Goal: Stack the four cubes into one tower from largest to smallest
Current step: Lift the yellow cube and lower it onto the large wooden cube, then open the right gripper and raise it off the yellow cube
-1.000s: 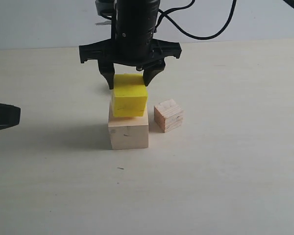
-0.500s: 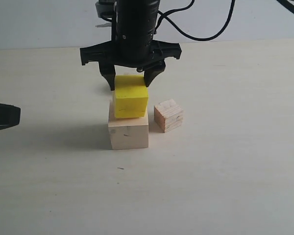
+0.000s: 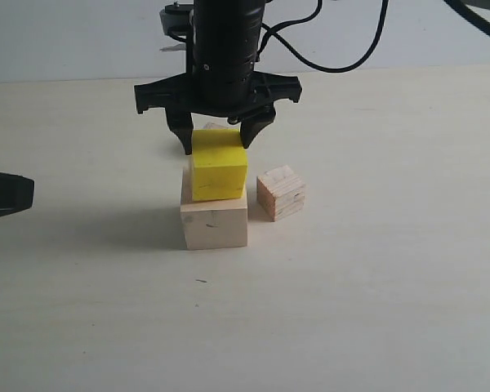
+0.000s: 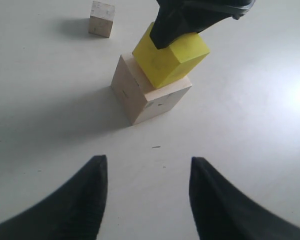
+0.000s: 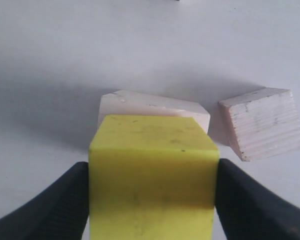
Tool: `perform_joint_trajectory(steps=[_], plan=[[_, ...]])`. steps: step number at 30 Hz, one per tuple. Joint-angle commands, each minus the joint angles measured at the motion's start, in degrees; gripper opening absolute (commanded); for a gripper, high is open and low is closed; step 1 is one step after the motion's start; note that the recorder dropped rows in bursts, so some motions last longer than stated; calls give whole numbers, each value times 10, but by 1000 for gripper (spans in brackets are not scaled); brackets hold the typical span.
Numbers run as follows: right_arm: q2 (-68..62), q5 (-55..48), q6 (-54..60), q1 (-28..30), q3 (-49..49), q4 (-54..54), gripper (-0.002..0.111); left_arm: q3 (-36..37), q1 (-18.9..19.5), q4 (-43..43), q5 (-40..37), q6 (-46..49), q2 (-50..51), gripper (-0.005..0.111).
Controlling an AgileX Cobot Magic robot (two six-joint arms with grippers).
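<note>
Right tool grips the yellow block, which rests slightly skewed on the large pale block. Left tool stands wide, empty. A dragging release could topple the yellow block.

Yellow cube looks matt, large cube smooth pale wood, side cube grained

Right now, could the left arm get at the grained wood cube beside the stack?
Probably not directly. The grained wood cube sits beyond the large pale cube from the left arm's fingers. The right arm's fingers, closed on the yellow cube atop it, crowd the way over.
</note>
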State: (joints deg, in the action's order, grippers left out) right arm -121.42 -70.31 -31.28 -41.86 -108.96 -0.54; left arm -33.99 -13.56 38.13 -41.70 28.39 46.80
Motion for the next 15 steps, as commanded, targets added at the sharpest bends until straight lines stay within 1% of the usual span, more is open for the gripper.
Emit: perform_joint_trajectory(steps=[1,3,4,8,15], plan=[[1,4,-1,-1,1,-7,62,2,1,5,7,1,-1,50],[1,4,-2,-1,1,-4,68,2,1,5,7,1,-1,50],[1,4,-2,-1,1,-4,69,2,1,5,7,1,-1,50],[1,4,-14,-1,1,28,69,2,1,5,7,1,-1,50],[1,4,-23,-1,1,34,69,2,1,5,7,1,-1,50]])
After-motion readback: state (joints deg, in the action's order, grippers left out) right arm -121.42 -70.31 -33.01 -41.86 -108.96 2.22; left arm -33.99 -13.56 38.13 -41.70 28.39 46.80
